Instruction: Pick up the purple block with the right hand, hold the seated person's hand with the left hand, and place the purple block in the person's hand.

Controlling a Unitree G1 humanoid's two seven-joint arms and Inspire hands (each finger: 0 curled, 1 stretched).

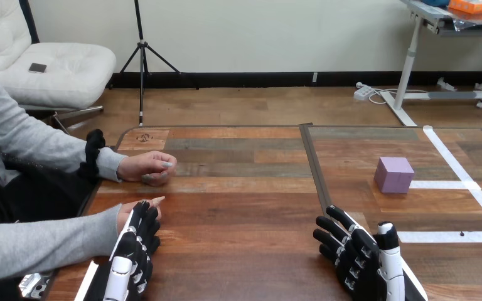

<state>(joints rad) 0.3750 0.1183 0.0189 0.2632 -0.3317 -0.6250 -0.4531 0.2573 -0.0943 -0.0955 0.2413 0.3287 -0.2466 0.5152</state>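
From my console I see the purple block, a plain matte lilac cube with crisp edges, sitting on the right half of the wooden table, just beside the white tape lines; the right hand hovers well short of it, fingers relaxed, grasping nothing. The left hand lies over the person's nearer hand; it grips nothing; the person's farther hand rests loosely fisted on the table.
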